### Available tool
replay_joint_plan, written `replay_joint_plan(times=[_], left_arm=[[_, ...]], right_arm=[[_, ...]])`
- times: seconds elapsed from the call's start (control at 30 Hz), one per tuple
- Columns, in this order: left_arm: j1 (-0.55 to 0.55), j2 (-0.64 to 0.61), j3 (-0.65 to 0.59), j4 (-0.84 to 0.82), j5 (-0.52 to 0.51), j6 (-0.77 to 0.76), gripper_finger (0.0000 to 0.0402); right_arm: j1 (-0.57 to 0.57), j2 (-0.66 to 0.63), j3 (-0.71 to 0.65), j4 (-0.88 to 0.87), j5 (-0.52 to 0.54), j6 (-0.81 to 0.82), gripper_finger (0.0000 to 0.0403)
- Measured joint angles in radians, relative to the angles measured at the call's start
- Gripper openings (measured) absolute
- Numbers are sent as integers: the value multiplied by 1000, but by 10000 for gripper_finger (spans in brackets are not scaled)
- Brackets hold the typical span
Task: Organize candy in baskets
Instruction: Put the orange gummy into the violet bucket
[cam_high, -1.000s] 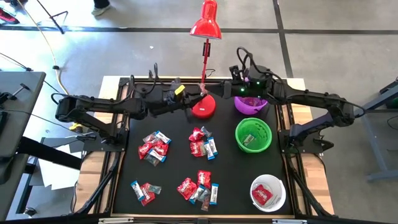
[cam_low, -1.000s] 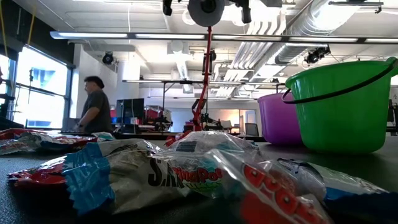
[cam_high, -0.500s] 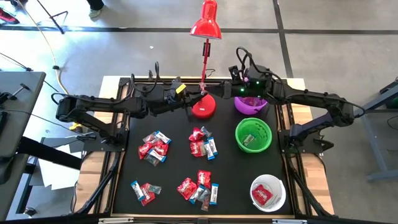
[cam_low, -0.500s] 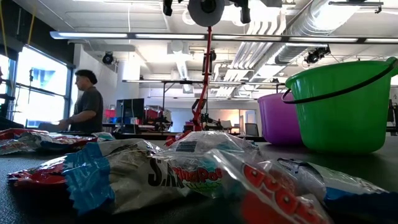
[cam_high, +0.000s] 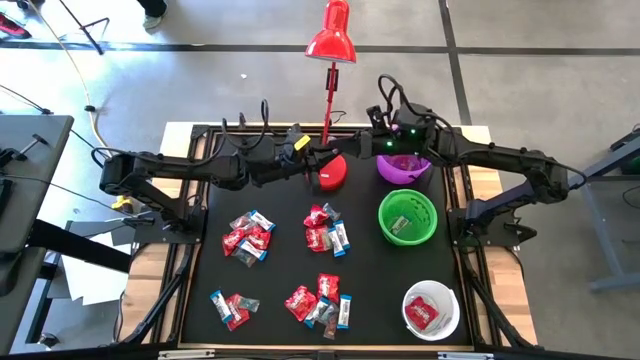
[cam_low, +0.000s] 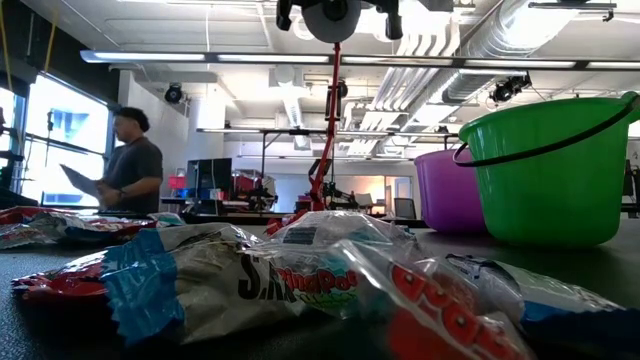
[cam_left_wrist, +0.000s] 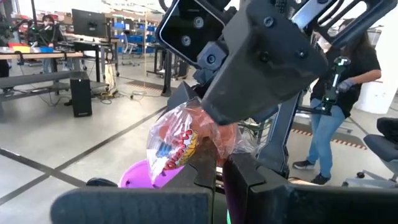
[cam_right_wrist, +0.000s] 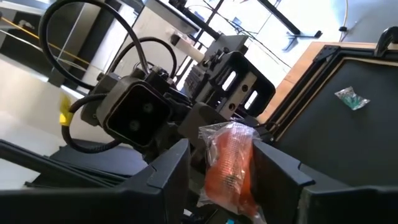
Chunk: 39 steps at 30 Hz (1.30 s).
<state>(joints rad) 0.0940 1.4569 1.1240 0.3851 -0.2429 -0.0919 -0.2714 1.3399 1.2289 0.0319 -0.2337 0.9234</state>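
Grippers meet above the table's far edge: left gripper (cam_left_wrist: 214, 168) clamped shut on a clear-wrapped orange candy (cam_left_wrist: 180, 140), right gripper (cam_right_wrist: 217, 168) open around it.

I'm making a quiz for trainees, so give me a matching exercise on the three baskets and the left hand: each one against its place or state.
Things:
1. round purple plastic basket
2. round green plastic basket
3. round white plastic basket
4. left hand

Places or states:
A. holds red-wrapped candy
B. next to the red lamp base
C. stands between the other two baskets
D. shut on a clear-wrapped candy

Pairs: 1-B, 2-C, 3-A, 4-D
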Motion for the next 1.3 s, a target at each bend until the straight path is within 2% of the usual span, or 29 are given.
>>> replay_joint_plan(times=[0.13, 0.33, 0.4, 0.7, 0.97, 1.1, 1.3], left_arm=[[0, 0, 0, 3, 2, 0, 0], [-1, -1, 0, 3, 3, -33, 1], [-1, -1, 0, 2, 3, -36, 5], [1, -3, 1, -47, 50, -37, 50], [16, -62, 0, -188, 29, -29, 106], [28, -111, -2, -302, 11, -29, 119], [51, -205, -2, -455, 3, -50, 121]], right_arm=[[0, 0, 0, -7, -5, -2, 109], [-19, 0, 0, -7, -49, -14, 22], [-24, 0, 0, -7, -55, -15, 10], [-31, 1, -1, -17, -67, -29, 12], [-72, -3, 0, -46, -77, -57, 7], [-117, -20, 0, -194, -69, -99, 6], [-197, -66, 0, -504, 48, -199, 6]])
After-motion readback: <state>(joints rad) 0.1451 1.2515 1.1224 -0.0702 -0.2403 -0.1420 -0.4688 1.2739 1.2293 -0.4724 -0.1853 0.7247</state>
